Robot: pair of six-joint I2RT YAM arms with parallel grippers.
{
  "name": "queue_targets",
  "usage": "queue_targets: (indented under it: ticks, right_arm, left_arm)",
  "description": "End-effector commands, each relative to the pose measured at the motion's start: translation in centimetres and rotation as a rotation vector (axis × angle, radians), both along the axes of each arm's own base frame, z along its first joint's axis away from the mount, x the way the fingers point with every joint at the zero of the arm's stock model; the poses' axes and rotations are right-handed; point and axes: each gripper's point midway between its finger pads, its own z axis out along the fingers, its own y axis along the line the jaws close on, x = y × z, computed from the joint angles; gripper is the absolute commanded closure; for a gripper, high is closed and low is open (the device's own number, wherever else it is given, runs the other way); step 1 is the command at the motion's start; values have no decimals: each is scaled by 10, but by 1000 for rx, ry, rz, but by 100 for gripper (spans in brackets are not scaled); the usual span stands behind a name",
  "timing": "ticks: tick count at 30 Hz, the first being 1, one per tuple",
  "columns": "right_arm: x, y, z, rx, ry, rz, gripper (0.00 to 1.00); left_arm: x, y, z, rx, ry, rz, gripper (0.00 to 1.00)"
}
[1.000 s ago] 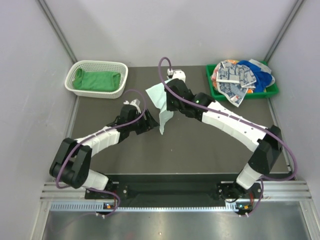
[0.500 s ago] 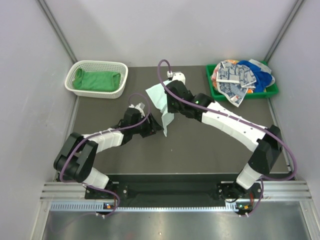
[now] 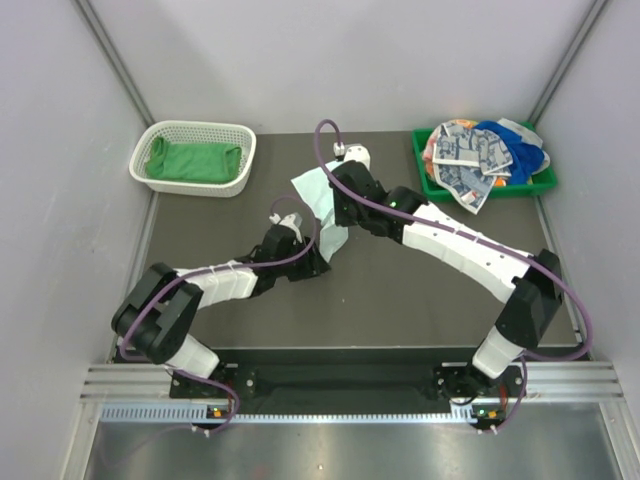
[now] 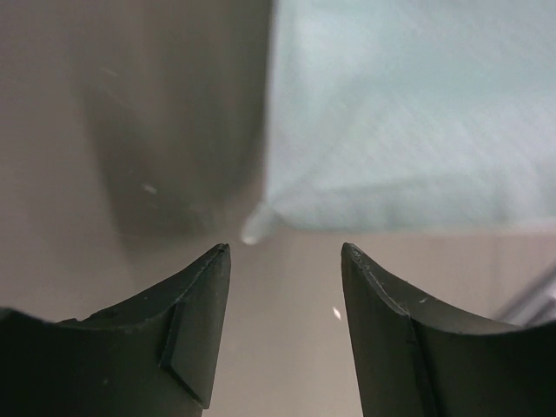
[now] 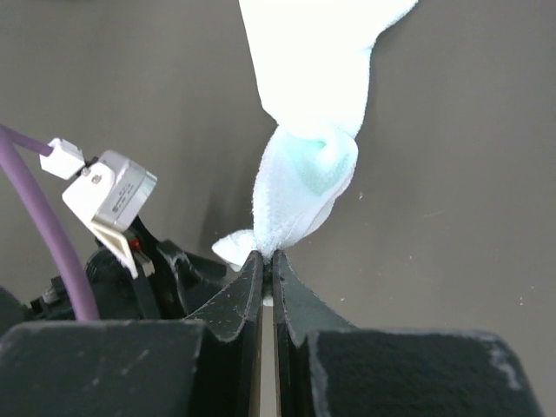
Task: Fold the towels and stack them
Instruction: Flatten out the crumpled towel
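My right gripper (image 5: pixel 268 254) is shut on a pinched edge of a pale mint towel (image 5: pixel 313 69), which hangs from it over the middle of the table (image 3: pixel 318 195). My left gripper (image 4: pixel 285 249) is open, with bare table between its fingers. The towel's lower corner (image 4: pixel 254 228) hangs just beyond the left fingertip, apart from it. From above, the left gripper (image 3: pixel 318 262) sits just below and left of the hanging towel, under the right gripper (image 3: pixel 338 222). A bright green towel (image 3: pixel 195 160) lies in the white basket. Other towels (image 3: pixel 480 150) are heaped on the green tray.
The white mesh basket (image 3: pixel 195 127) stands at the back left. The green plastic tray (image 3: pixel 540 183) stands at the back right. Grey walls close in the dark table (image 3: pixel 420 300) on three sides. Purple cables loop over both arms.
The left arm has swung right and forward, bringing its gripper up to the towel's lower corner, and its jaws have narrowed somewhat. The right gripper has kept its hold, nearly still.
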Motion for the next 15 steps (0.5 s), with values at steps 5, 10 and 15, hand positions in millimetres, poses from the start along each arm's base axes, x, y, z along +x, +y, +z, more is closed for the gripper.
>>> queue_targets:
  ticks: [5, 10, 15]
  right_arm:
    - [6, -1, 13, 27, -34, -6, 100]
    - [5, -2, 12, 26, -38, -4, 100]
    - [6, -4, 10, 26, -38, -8, 100]
  left_arm:
    - [40, 28, -5, 182, -104, 159, 44]
    - [41, 19, -3, 143, -135, 120, 45]
    - [45, 15, 3, 103, -202, 106, 48]
